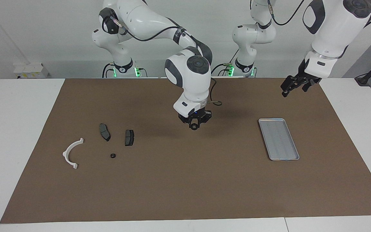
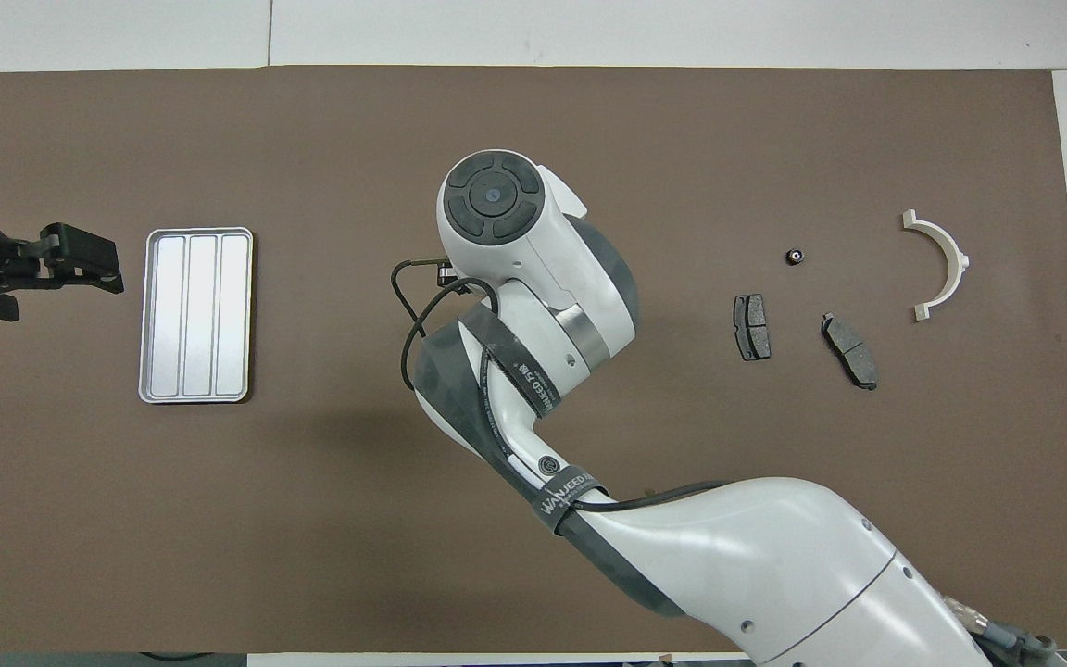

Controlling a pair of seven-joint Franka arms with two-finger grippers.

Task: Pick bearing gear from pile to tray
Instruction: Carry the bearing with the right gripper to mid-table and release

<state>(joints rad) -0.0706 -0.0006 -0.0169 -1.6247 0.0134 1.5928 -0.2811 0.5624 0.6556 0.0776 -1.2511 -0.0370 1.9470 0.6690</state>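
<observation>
The right gripper's [image 1: 194, 126] fingers are closed on a small black round bearing gear [image 1: 194, 127], held in the air over the brown mat [image 1: 185, 180] between the pile [image 1: 108, 145] and the tray [image 1: 279, 138]. The left gripper [image 1: 289, 88] waits with its fingers spread, over the mat just beside the tray at the left arm's end of the table.

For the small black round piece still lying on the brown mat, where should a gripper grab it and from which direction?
Take the small black round piece across its outer rim, coming straight down from above. It lies flat and low on the mat, apart from the two dark grey brake pads and the white half-ring arc, so its sides look free for fingers, probably with no need to push neighbours.
</observation>
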